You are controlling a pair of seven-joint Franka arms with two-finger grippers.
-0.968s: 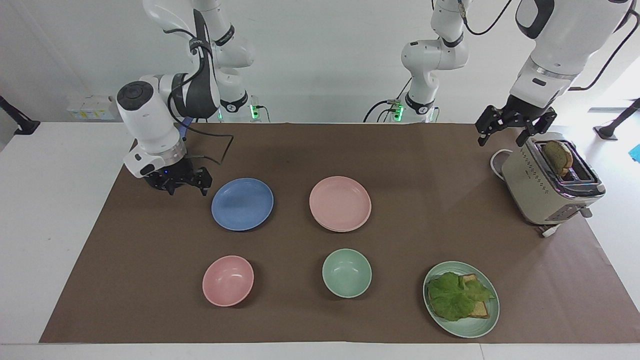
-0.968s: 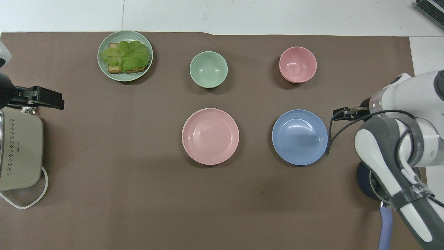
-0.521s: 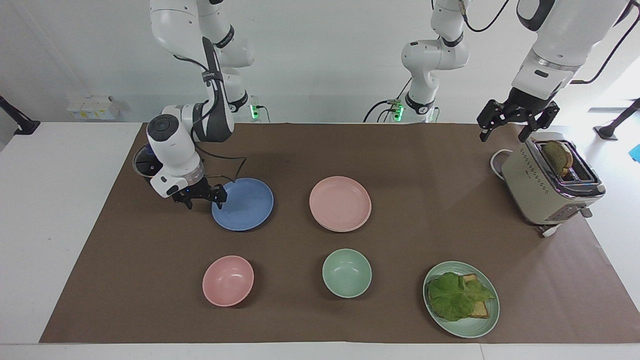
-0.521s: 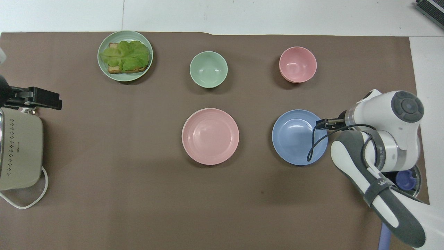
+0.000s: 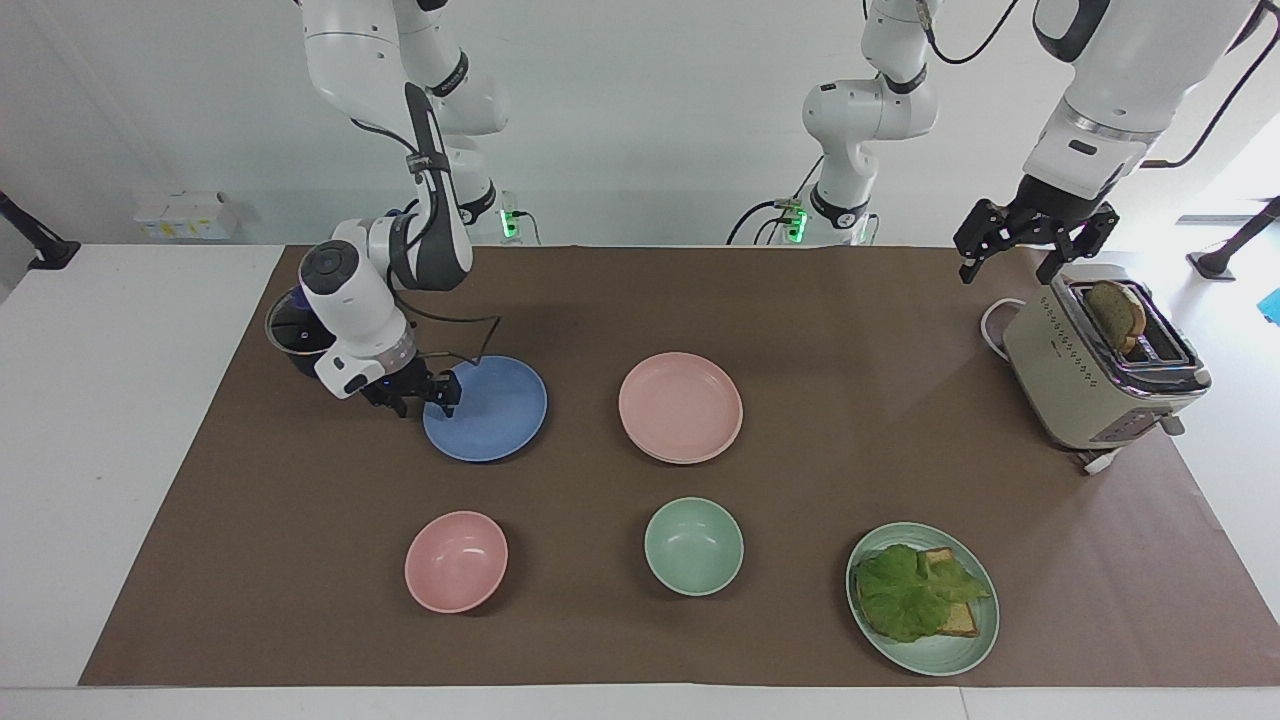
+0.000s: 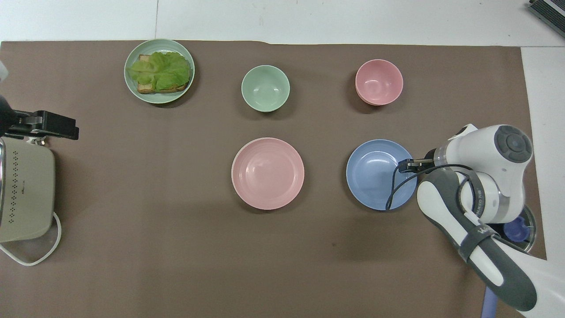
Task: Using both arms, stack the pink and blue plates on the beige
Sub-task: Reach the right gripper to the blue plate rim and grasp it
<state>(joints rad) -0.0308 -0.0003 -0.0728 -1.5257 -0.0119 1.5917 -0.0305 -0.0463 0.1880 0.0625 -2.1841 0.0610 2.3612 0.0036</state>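
Observation:
The blue plate [image 5: 495, 410] [image 6: 375, 174] lies flat on the brown mat toward the right arm's end. My right gripper [image 5: 422, 392] [image 6: 408, 164] is low at that plate's rim, open, with one finger over the plate and the other outside the rim. The pink plate [image 5: 680, 405] [image 6: 268, 173] sits mid-table on another plate, of which only a thin pale rim [image 5: 672, 460] shows; I take that to be the beige one. My left gripper [image 5: 1032, 250] [image 6: 62, 126] waits open in the air over the toaster's end farther from the robots.
A toaster [image 5: 1085, 385] with a slice of toast [image 5: 1118, 312] stands at the left arm's end. Farther from the robots are a pink bowl [image 5: 455, 562], a mint bowl [image 5: 693, 547] and a green plate [image 5: 975, 650] of bread and lettuce. A dark pan [image 5: 288, 330] stands by the right arm.
My right gripper dropped and moved in from beside the blue plate to its rim, and its fingers have narrowed. The left gripper rose slightly over the toaster.

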